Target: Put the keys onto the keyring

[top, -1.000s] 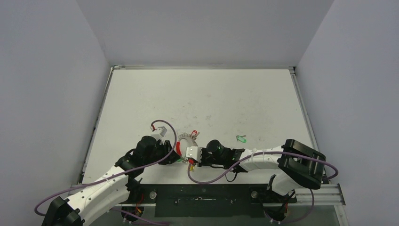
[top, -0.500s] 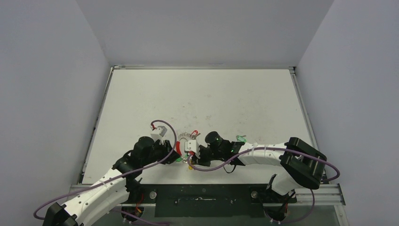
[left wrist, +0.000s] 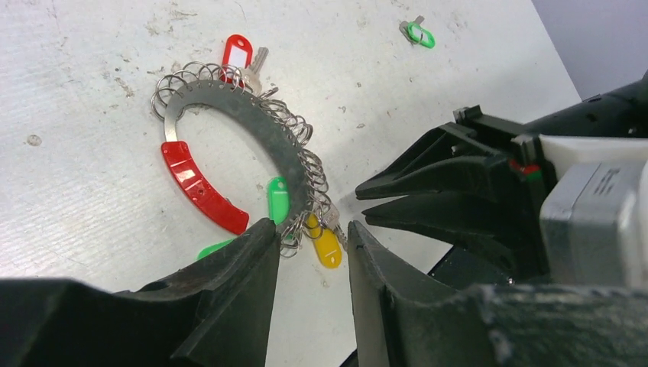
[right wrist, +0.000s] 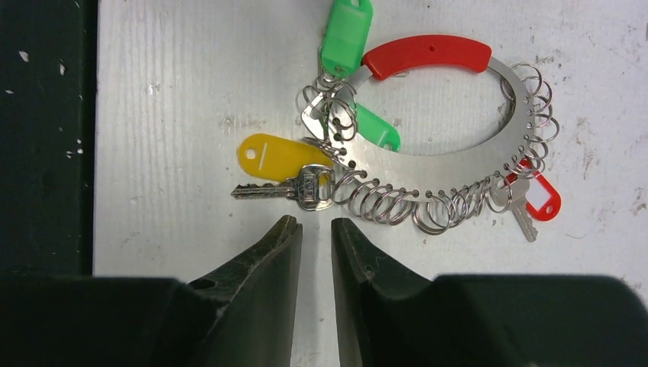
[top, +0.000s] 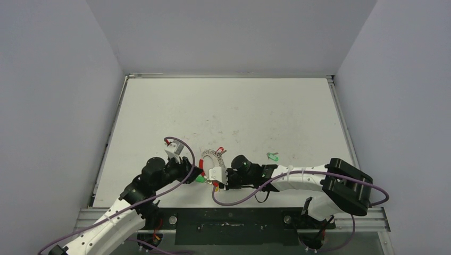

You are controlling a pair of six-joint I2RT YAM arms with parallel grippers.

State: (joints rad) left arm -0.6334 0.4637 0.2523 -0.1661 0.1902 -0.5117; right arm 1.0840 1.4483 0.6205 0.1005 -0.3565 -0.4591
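Observation:
The keyring (right wrist: 458, 182), a flat silvery band strung with small wire rings and closed by a red curved segment (right wrist: 426, 53), lies near the table's front edge (top: 213, 157). A yellow key (right wrist: 271, 155), two green keys (right wrist: 348, 30) and a red key (right wrist: 541, 200) hang on its rings. A loose green key (top: 273, 156) lies to the right, apart from it. My left gripper (left wrist: 309, 229) is open and empty, its fingertips at the ring's near end beside the yellow key (left wrist: 327, 246). My right gripper (right wrist: 315, 223) is slightly open and empty, just short of the silver key blade.
The two grippers face each other closely over the ring, with the right gripper's fingers (left wrist: 428, 191) showing in the left wrist view. The black front rail (top: 228, 223) runs just in front of them. Purple cables loop around both arms.
My left arm has risen a little. My right gripper pushed toward the ring, then backed off toward the near edge. The ring has barely shifted.

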